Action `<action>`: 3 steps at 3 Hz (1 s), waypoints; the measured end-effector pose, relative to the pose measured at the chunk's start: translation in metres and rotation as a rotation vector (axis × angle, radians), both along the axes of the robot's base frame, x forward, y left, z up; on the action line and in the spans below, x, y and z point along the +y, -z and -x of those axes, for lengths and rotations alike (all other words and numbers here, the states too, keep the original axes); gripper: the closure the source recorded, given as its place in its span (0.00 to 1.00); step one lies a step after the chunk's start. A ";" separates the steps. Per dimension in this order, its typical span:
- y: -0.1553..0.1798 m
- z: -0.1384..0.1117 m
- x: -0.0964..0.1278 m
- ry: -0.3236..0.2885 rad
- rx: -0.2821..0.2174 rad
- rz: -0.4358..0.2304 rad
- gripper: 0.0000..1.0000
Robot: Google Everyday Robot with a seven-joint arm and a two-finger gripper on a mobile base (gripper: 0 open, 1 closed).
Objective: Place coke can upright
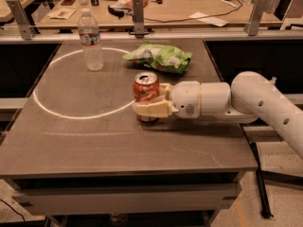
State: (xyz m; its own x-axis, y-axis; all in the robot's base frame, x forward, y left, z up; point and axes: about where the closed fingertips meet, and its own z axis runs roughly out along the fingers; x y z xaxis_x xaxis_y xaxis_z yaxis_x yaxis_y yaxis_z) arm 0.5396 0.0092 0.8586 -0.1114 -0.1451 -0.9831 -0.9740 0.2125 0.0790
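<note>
The orange-red coke can (145,90) stands upright on the dark table (94,141), near the middle, at the edge of the white circle line (57,111). My gripper (151,103) comes in from the right on a white arm (236,100). Its cream fingers (154,109) wrap around the can's lower half, opening to let it go. The can's base seems to rest on the table.
A clear water bottle (91,40) stands at the back left inside the circle. A green snack bag (161,56) lies behind the can. A rail with posts (137,13) runs along the table's far edge. The table's right edge is under my arm.
</note>
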 end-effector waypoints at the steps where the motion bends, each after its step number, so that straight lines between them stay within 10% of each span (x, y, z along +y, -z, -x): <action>1: 0.000 0.000 0.000 0.000 0.000 0.000 0.15; 3: 0.000 0.005 -0.006 0.005 -0.005 0.018 0.00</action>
